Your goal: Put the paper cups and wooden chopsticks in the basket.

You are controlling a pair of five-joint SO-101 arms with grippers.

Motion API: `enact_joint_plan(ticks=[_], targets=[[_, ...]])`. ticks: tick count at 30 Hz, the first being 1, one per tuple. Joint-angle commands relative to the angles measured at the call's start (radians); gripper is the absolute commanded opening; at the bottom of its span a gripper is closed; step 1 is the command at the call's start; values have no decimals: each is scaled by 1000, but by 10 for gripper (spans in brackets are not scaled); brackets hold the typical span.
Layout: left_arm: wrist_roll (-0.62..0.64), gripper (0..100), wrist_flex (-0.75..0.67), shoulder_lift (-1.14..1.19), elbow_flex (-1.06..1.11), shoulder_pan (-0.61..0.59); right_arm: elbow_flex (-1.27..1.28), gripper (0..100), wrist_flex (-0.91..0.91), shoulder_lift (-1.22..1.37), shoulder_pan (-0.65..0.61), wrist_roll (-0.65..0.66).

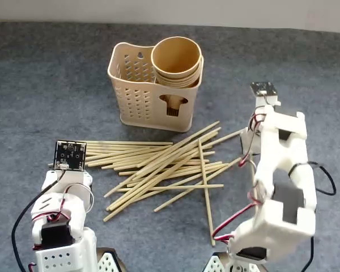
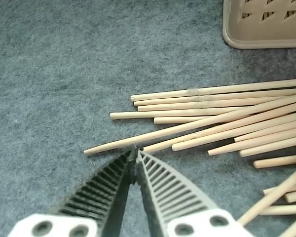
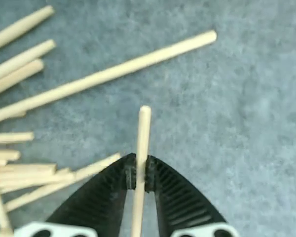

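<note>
The beige perforated basket (image 1: 137, 93) stands at the back of the table, and stacked paper cups (image 1: 177, 56) sit in its right half. Many wooden chopsticks (image 1: 158, 167) lie scattered on the grey carpet in front of it. My right gripper (image 3: 139, 165) is shut on one chopstick (image 3: 143, 129), which sticks out past its tips just above the carpet. The right arm (image 1: 280, 170) leans over the pile's right end. My left gripper (image 2: 135, 152) is shut with nothing in it, tips low beside the left ends of the chopsticks (image 2: 207, 116).
A corner of the basket (image 2: 266, 37) shows beyond the left gripper. One long chopstick (image 3: 113, 74) lies across the carpet past the right gripper. Bare grey carpet (image 1: 45, 85) stretches to the left of the basket.
</note>
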Motion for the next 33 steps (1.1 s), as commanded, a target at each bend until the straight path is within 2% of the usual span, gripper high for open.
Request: enact_joint_plan(ticks=[1, 14, 22, 29, 33], targets=[[-8, 5, -20, -8, -7, -13, 22, 6, 82, -222, -2, -3], [-8, 5, -20, -8, 22, 1, 309, 6, 90, -788, -22, -6], [-8, 5, -63, -8, 93, 124, 443, 6, 91, -1093, -21, -6], [-8, 5, -98, -8, 113, 128, 443, 6, 239, -1314, -21, -8], [-8, 5, -98, -8, 113, 131, 441, 6, 265, -1406, -22, -8]])
